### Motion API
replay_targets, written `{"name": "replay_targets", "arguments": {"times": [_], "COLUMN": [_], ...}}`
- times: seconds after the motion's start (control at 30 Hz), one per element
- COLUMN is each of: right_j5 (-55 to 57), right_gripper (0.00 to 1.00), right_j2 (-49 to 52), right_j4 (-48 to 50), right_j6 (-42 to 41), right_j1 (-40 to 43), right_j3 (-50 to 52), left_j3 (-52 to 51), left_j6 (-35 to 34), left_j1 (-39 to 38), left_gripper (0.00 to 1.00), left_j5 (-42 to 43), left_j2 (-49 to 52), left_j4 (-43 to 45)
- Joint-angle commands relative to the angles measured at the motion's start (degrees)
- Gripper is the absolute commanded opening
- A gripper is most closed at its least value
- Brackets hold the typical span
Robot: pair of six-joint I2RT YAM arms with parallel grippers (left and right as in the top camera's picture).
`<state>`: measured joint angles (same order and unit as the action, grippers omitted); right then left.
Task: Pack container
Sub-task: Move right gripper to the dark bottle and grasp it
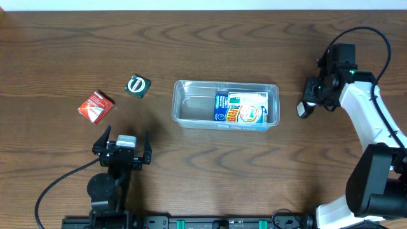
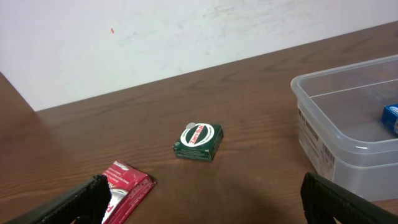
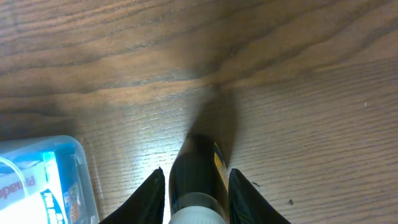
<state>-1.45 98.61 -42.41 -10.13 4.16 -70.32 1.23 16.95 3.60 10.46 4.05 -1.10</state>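
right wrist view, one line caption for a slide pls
Right gripper jaws flank a dark cylindrical bottle over the brown wooden table, clear plastic container at left.

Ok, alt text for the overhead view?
A clear plastic rectangular tub sits centred on a dark wooden table, a blue-and-white packet in its right half. To its left lie a small green square packet and a red packet; the left gripper is open below them, and the right gripper, right of the tub, holds a small white-capped item.

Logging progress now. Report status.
Left end effector open, empty. Right end effector shut on dark item. Container holds one blue package. Red packet, green packet outside; nothing blocking.
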Motion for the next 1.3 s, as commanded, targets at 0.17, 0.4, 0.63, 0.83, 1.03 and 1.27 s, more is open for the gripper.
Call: {"name": "replay_targets", "arguments": {"times": [0.17,0.4,0.63,0.83,1.03,1.27], "right_j5": [-0.50,-0.55,-0.50,-0.24,-0.07,-0.09], "right_gripper": [0.50,0.49,0.40,0.26,0.24,0.26], "right_j2": [-0.59,-0.59,-0.59,-0.59,-0.59,-1.62], "right_j4": [-0.76,-4.09,-4.96,-4.48,-3.87,-7.96], "right_j6": [1.66,1.68,2.99,3.58,3.82,5.09], "right_j1": [0.15,-0.04,-0.66,-0.66,-0.63,-0.85], "right_j3": [0.22,0.22,0.22,0.22,-0.09,-4.39], "left_j3": [-1.01,-1.01,-1.01,-1.01,-1.01,-1.01], "left_j6": [0.72,0.74,0.72,0.72,0.74,0.72], "left_j1": [0.24,0.24,0.24,0.24,0.24,0.24], "left_gripper": [0.98,0.98,0.98,0.98,0.98,0.98], "left_j5": [0.68,0.68,0.68,0.68,0.68,0.68], "left_j2": [0.00,0.00,0.00,0.00,0.00,0.00], "left_j4": [-1.88,-1.88,-1.88,-1.88,-1.88,-1.88]}}
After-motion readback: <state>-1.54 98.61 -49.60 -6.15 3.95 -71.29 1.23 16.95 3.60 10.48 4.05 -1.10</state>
